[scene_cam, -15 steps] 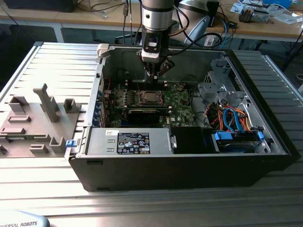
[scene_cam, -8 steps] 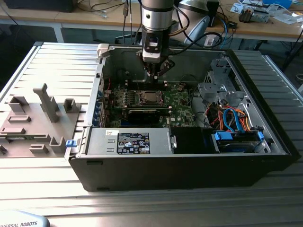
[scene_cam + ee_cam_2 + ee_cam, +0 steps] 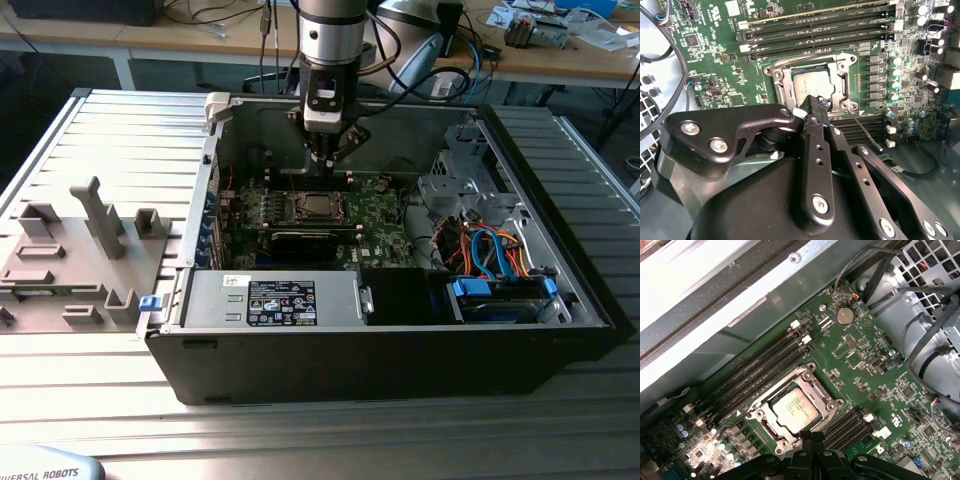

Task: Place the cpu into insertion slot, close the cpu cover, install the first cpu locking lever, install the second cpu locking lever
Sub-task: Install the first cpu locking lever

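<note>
1. Overhead, the gripper (image 3: 330, 150) hangs inside the open black computer case (image 3: 400, 350), above the green motherboard (image 3: 375, 215).
2. Fingers pressed together, nothing between them; in the second wrist view their matte black tips (image 3: 816, 107) sit at the socket's edge.
3. The cpu (image 3: 795, 405), flat, square, silvery-grey, lies seated in the insertion slot (image 3: 832, 407).
4. The cpu cover (image 3: 845, 75), a thin silver frame with a cut-out window, lies down around the chip.
5. Long dark memory slots (image 3: 757, 372) run beside the socket; a round coin cell (image 3: 844, 316) sits well apart.
</note>
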